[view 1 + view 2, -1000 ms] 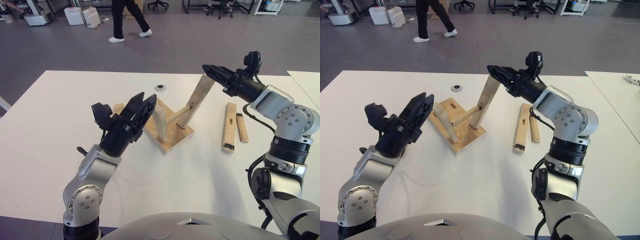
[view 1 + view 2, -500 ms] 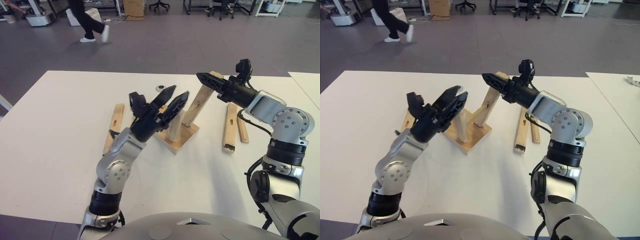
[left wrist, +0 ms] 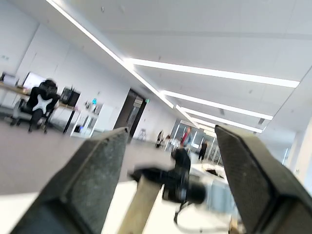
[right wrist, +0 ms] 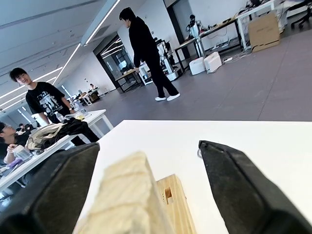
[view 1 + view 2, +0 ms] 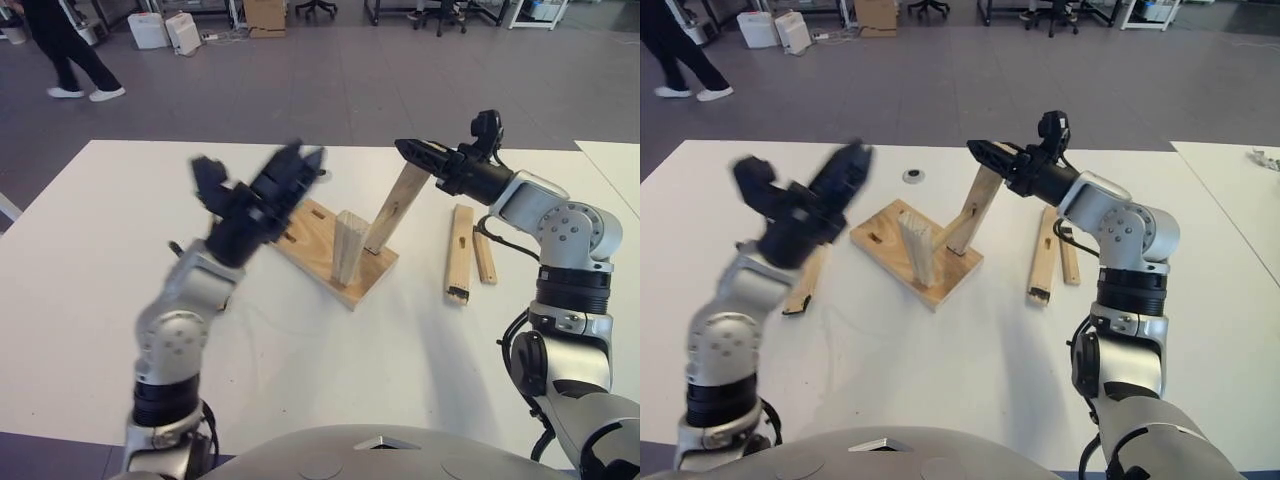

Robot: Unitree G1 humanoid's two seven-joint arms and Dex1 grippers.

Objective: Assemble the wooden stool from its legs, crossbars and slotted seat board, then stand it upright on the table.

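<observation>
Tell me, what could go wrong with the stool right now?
The tilted leg leans in the seat board, and the right gripper sits open around its top, so it might tip over. The left gripper, open and empty, hangs near the board; a swing could knock the upright leg.

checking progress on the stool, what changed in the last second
The left gripper, open, swung in to the short leg on the seat board, then drew back up and leftward, empty. The right gripper stayed, open, around the top of the tilted leg.
</observation>
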